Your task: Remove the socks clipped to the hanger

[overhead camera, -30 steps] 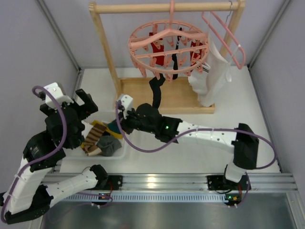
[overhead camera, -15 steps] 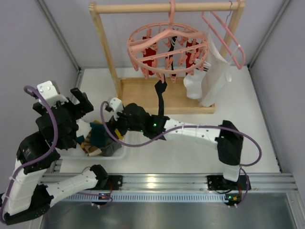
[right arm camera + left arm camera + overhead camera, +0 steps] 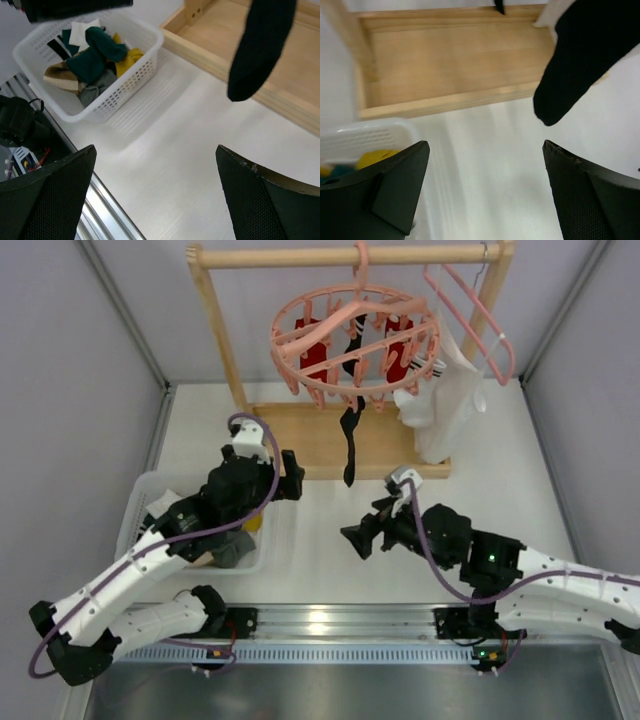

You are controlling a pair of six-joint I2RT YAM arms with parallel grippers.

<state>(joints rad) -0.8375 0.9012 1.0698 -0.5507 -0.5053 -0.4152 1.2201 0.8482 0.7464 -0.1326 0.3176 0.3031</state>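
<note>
Socks hang clipped under a round salmon-pink plastic drying ring (image 3: 355, 345): two red socks (image 3: 314, 358), one white sock with black cuff stripes (image 3: 418, 400), and one long black sock (image 3: 349, 445). The black one hangs lowest, its toe over the light wooden rack base (image 3: 290, 440).

Left gripper (image 3: 292, 475): fingers spread wide, nothing between them. In its wrist view the black sock's toe (image 3: 585, 55) hangs ahead of and above the finger on the view's right, not touching it. The wooden base lies ahead of both fingers. The rim of a white perforated plastic basket (image 3: 365, 132) shows just beyond the other finger.

Right gripper (image 3: 365, 523): fingers spread wide, empty, well above the white tabletop (image 3: 520, 470). The black sock dangles ahead of the finger on its view's right, clear of both. The basket sits beyond the other finger and holds loose socks (image 3: 92, 55): dark teal, yellow, grey, tan-striped.

The grippers are well apart, with the black sock beyond the gap between them.
</note>
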